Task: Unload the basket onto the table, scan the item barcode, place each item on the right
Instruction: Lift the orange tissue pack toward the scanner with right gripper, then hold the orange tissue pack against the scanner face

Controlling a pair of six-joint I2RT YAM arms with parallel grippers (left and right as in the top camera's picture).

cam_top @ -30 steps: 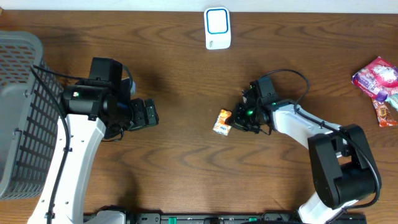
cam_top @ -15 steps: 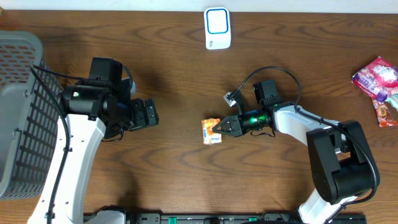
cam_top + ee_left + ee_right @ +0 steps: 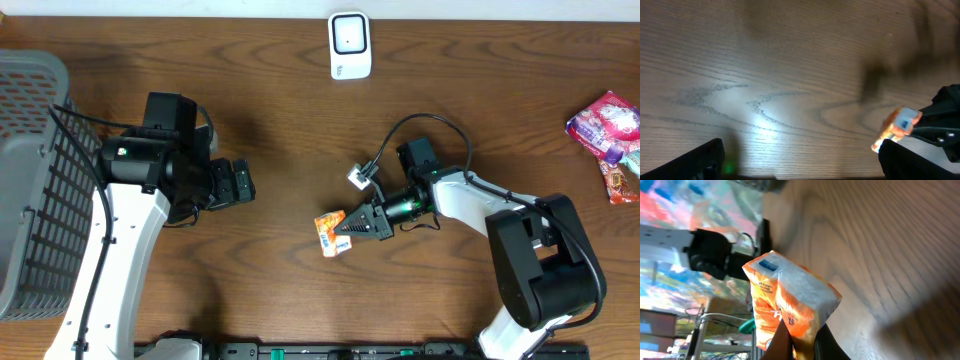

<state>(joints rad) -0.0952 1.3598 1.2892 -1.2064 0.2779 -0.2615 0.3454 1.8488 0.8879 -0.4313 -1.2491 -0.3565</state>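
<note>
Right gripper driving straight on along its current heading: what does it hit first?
Holding the orange packet, the right gripper points left and slightly toward the near edge. Only table lies ahead until the left arm's white link. Whether it would meet that depends on height, which is unclear here.

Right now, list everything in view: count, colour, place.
packet: one, orange and white, mid-table, pinched in the right gripper
scanner: one, white, top centre edge of the table
basket: one, grey, far left
bags: at least two, pink and red, far right edge; partly cut off, so the exact count is unclear
table: one, brown wood, under everything
left gripper: one, black, open and empty, left of centre, near the basket
right gripper: one, black, shut on the packet, right of centre
</note>
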